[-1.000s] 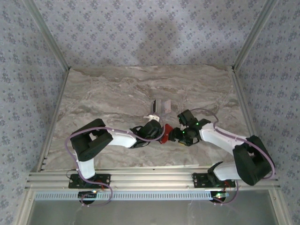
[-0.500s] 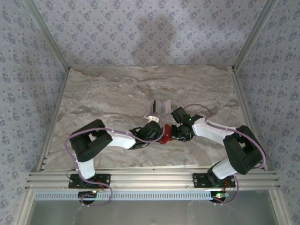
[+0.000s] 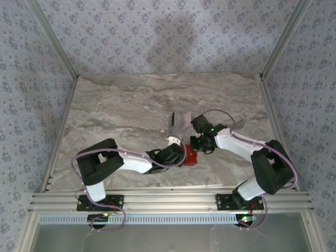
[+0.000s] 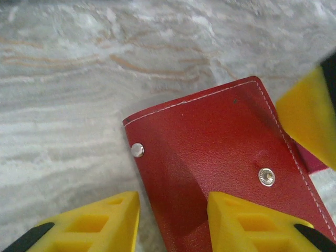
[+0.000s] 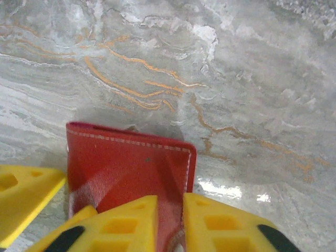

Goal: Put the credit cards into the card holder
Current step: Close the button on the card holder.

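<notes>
The card holder (image 3: 191, 157), a red wallet with silver snaps, lies closed on the marble between my two grippers. The left gripper (image 4: 173, 202) is open: one finger rests over the wallet (image 4: 220, 152), the other stands on the table beside its left edge. On the wallet's other side the right gripper (image 5: 170, 202) is slightly open over the edge of the red cover (image 5: 126, 163). In the top view the left gripper (image 3: 180, 152) and right gripper (image 3: 199, 143) flank the wallet. The credit cards (image 3: 183, 119), pale with a dark one at their left, lie just behind.
The marble table (image 3: 115, 110) stretches wide to the left and back. Patterned walls and metal frame posts (image 3: 58, 58) close it in. The left gripper's yellow finger (image 5: 23, 197) pokes into the right wrist view beside the wallet.
The right gripper moved back a little and partly closed over the wallet's edge. The left gripper shifted slightly nearer, and the wallet now shows more of its flat red face.
</notes>
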Motion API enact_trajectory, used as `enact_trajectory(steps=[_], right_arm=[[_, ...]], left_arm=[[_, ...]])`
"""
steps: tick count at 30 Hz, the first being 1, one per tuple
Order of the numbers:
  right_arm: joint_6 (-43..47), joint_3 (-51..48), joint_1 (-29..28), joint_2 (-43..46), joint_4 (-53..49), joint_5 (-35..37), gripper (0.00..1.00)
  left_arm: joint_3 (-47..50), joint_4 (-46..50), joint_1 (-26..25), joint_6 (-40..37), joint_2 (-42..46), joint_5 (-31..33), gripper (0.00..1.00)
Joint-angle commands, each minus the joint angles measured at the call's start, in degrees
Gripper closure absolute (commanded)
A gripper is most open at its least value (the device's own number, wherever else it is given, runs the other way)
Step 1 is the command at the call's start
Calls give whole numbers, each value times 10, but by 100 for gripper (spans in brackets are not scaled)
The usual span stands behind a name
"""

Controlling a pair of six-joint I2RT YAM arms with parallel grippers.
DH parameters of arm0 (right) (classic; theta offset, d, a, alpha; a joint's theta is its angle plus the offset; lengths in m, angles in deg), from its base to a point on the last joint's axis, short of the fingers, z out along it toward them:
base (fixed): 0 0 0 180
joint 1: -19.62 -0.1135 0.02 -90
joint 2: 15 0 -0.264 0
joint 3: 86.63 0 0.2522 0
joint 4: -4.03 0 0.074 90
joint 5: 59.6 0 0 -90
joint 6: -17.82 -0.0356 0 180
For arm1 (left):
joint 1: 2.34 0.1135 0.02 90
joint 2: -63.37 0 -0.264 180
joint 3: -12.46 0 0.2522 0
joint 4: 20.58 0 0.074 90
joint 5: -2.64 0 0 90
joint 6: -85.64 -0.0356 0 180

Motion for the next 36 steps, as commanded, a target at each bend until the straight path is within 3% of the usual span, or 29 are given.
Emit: enact_trajectory(steps=[1,4,12,22,36], right_arm=[[18,13,5,20,-26,9,72],[18,9,6,31,-35,10,66],[17,9,4,36,-56,13,68],[16,10,-48,65,-60,18,54],[16,22,-76,27,-105,68,64]], left_arm=[[26,97,-16,11,13,-45,58],[29,107,-8,4,41,-47,56],[9,136,16,-30,82,-68,53],[-25,139,37,-53,62,-102,50],[-40,134,47,-53,6,-103,51]])
